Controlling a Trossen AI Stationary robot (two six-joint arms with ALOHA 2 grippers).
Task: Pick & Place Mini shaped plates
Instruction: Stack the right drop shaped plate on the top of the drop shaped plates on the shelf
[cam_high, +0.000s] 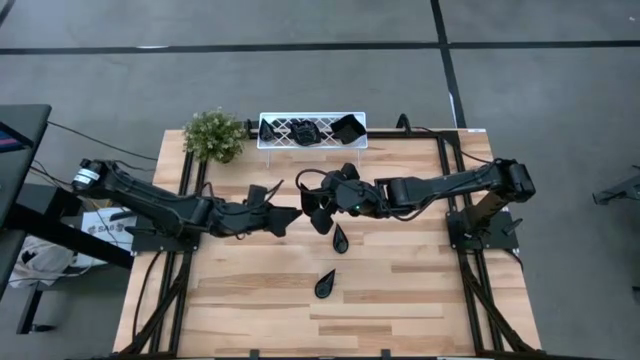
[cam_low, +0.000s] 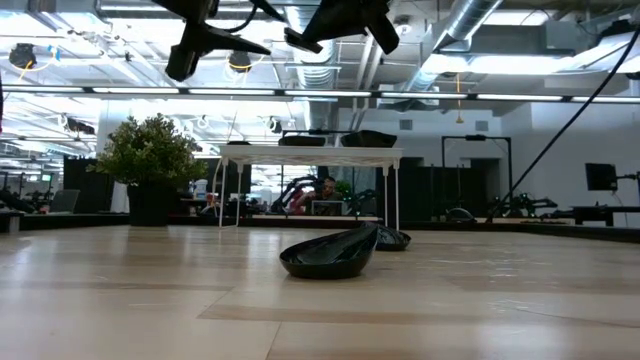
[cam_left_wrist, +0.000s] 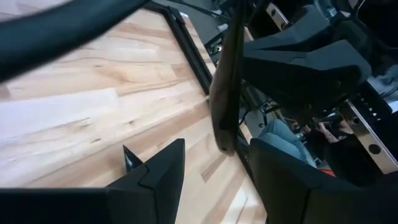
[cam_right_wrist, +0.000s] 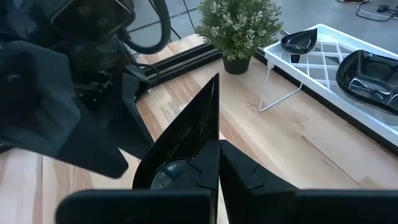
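Note:
My right gripper (cam_high: 335, 200) hangs above the table's middle, shut on a glossy black mini plate (cam_right_wrist: 186, 130) that stands on edge in the air. My left gripper (cam_high: 290, 215) faces it from the table's left and is open. In the left wrist view its fingers (cam_left_wrist: 168, 168) stand on either side of that plate's free edge (cam_left_wrist: 225, 134), with a gap showing on each side. Two more black plates (cam_high: 340, 238) (cam_high: 326, 284) lie on the table nearer the front edge. Others rest on the white tray (cam_high: 312, 130). My right gripper pinches the plate's wider end (cam_right_wrist: 177, 158) between its two fingers, coming slanting down from the table's right. The plate stands edge-up, lifted clear of the table. Its pointed end (cam_right_wrist: 213, 84) reaches out toward the table's far side.
The white lattice tray (cam_right_wrist: 311, 62) stands on wire legs at the far edge, and a small potted plant (cam_high: 214, 135) sits to its left. Black frame rails (cam_high: 190, 190) run along the table's left and right sides. Bare wood lies toward the near edge.

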